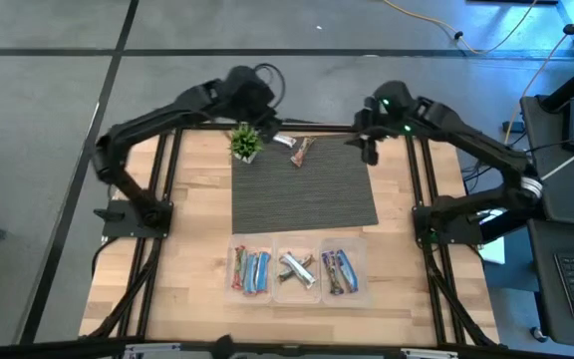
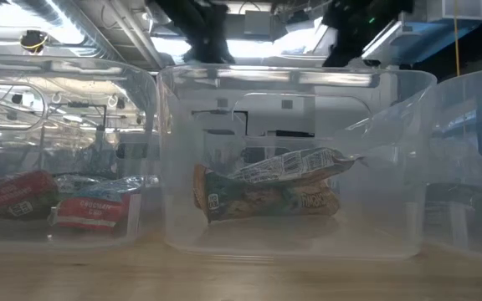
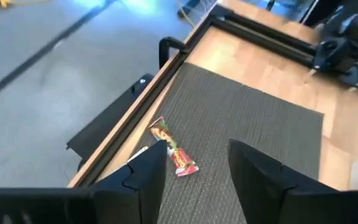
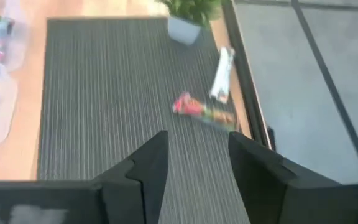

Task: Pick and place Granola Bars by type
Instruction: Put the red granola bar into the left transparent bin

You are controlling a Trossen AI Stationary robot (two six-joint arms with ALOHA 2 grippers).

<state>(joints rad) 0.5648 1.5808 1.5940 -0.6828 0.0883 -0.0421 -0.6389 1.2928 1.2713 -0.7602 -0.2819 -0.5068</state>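
High view: two Granola Bars remain on the grey mat (image 1: 305, 186) at its far edge, a red-brown bar (image 1: 303, 153) and a silver-white bar (image 1: 283, 141) just beside it, near the potted plant (image 1: 245, 143). Left tool (image 1: 267, 122) hovers over that far edge, fingers (image 3: 146, 177) apart, nothing between them; the red-brown bar (image 3: 174, 151) lies just ahead of one finger. Right tool (image 1: 369, 148) hangs at the mat's far right corner, fingers (image 4: 148, 168) apart and empty. Three clear bins (image 1: 299, 293) on the near surface (image 1: 192, 219) hold sorted bars: red and blue left, silver middle, dark purple and blue right.
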